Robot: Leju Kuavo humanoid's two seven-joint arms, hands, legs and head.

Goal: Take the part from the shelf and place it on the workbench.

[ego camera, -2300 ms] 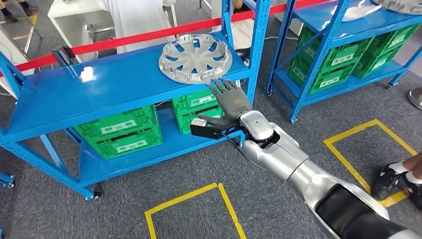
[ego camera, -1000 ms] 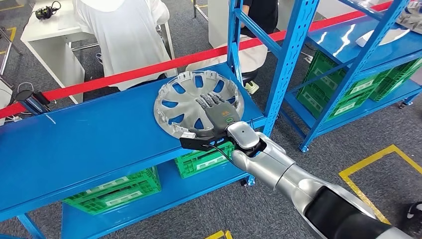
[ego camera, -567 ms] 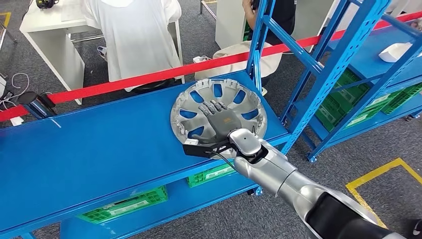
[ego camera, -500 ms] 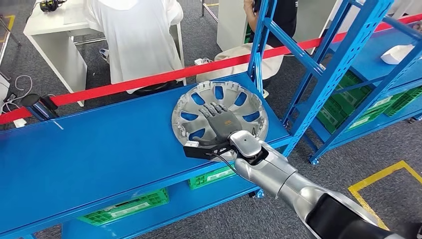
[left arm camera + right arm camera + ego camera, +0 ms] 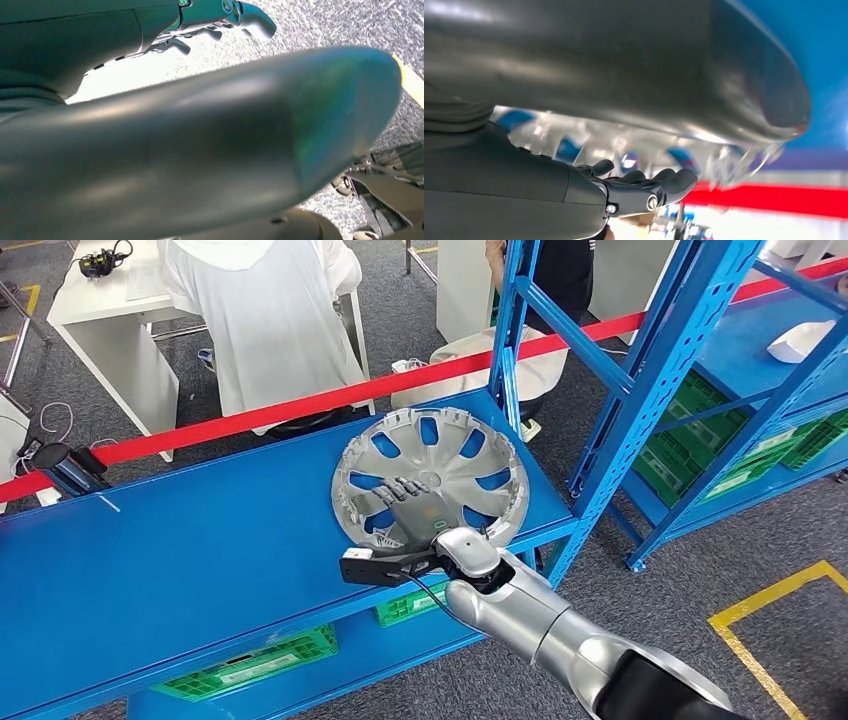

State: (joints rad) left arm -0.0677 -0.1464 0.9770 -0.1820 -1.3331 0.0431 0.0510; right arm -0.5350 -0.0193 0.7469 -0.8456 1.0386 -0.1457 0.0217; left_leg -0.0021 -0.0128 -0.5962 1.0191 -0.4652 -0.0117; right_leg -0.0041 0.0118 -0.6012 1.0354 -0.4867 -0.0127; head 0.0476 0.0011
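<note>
The part is a silver hubcap [image 5: 440, 475] with spoke openings, on the top board of the blue shelf [image 5: 200, 540] near its right upright. Its near rim is flat on the board. My right hand [image 5: 402, 489] reaches in from the shelf's front edge and is open over the cap. The fingers [image 5: 392, 487] show at the spokes, and the back of the hand is in plain view. In the right wrist view the cap [image 5: 634, 145] lies between the thick thumb [image 5: 624, 60] and the dark fingers [image 5: 644, 185]. My left hand [image 5: 200, 125] hangs over grey floor, holding nothing.
A red tape barrier [image 5: 250, 415] runs behind the shelf, with a person in white [image 5: 265, 310] at a white table [image 5: 110, 320] beyond it. A blue upright [image 5: 507, 330] stands beside the cap. Green crates [image 5: 250, 665] sit below. A second blue shelf [image 5: 780, 350] stands to the right.
The view drew closer to the shelf. My right hand stayed open over the hubcap, and the cap's near rim shifted left.
</note>
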